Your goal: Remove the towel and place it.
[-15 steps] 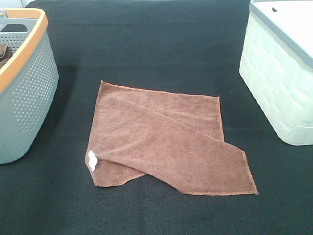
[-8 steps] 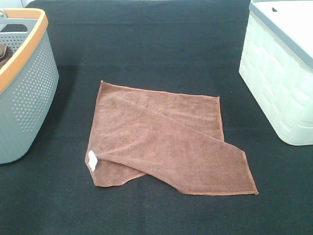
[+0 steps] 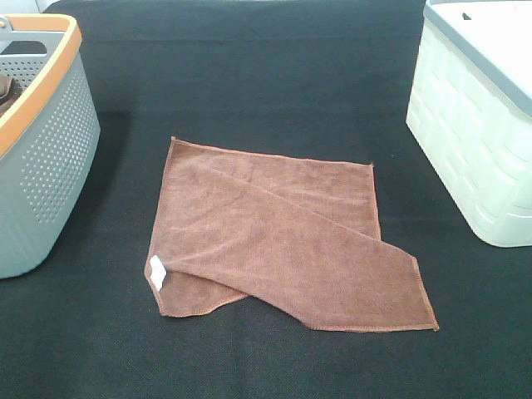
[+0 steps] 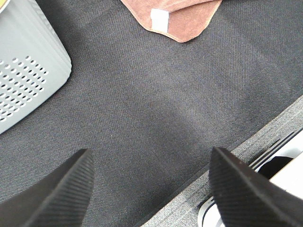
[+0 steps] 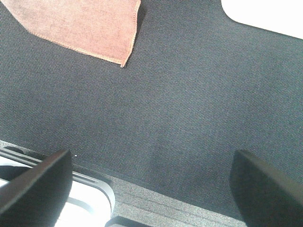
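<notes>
A grey perforated plastic basket with an orange rim (image 3: pixel 41 158) stands left of the reddish-brown terry towel (image 3: pixel 283 241), which lies flat on the black fabric table (image 3: pixel 249 75), one edge folded over. A pale green woven-pattern bin (image 3: pixel 474 141) stands right of the towel. The left gripper (image 4: pixel 151 189) and right gripper (image 5: pixel 151 184) hang near the towel's corners, fingers spread and empty.

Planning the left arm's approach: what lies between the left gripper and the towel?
Only bare black mat separates the left gripper from the towel, per the left wrist view.
</notes>
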Tool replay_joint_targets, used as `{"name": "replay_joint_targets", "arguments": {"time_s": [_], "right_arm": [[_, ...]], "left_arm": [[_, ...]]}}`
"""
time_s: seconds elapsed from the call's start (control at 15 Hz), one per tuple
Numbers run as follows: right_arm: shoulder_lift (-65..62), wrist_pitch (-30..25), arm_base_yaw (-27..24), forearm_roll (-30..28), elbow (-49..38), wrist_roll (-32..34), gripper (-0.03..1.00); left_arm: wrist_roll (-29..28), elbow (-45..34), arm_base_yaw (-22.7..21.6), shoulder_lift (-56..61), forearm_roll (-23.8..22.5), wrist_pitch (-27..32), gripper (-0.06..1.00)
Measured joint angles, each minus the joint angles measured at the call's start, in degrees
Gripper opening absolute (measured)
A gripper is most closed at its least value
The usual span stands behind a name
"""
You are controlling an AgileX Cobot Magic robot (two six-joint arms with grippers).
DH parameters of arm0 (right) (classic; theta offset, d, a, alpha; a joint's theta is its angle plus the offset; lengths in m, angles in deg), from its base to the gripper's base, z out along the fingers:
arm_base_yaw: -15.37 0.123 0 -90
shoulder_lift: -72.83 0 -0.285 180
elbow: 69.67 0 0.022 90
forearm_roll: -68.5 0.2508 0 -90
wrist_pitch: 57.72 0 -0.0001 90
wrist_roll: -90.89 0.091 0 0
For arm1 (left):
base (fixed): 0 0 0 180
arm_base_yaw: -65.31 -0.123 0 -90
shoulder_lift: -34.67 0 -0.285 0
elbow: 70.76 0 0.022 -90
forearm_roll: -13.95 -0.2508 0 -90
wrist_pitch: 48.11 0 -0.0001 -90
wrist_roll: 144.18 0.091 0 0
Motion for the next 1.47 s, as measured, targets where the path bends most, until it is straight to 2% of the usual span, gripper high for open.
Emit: {"name": "replay_joint_targets", "arguments": {"time_s": [0.73, 0.8, 0.93, 1.07, 1.13, 1.27, 1.47], "right_arm": [[0.0, 0.1, 0.0, 0.0, -0.2, 0.0, 0.85], [0.0, 0.1, -0.2, 0.0, -0.2, 0.0, 0.85], [-1.5, 0.1, -3.2, 0.5, -0.2, 0.0, 0.85], [-7.2, 0.1, -8.6, 0.5, -0.2, 0.0, 0.85], [-13.1, 0.0, -12.9, 0.5, -0.2, 0.0, 0.85], [-21.6, 0.0, -17.3, 0.5, -0.2, 0.1, 0.85], [-28.8, -0.1, -18.0, 0.5, -0.2, 0.1, 0.85]], "left_arm": [[0.1, 0.0, -0.6, 0.0, 0.1, 0.0, 0.66], [0.2, 0.0, -3.0, 0.1, 0.1, -0.1, 0.66], [0.2, 0.0, -11.4, 1.0, 0.1, -0.1, 0.66], [0.2, 0.0, -20.4, 4.1, 0.1, -0.1, 0.66], [0.2, 0.0, -25.2, 7.8, 0.1, -0.2, 0.66], [0.2, -0.1, -28.5, 13.9, 0.1, -0.2, 0.66], [0.2, -0.1, -29.5, 20.7, 0.1, -0.2, 0.66]]}}
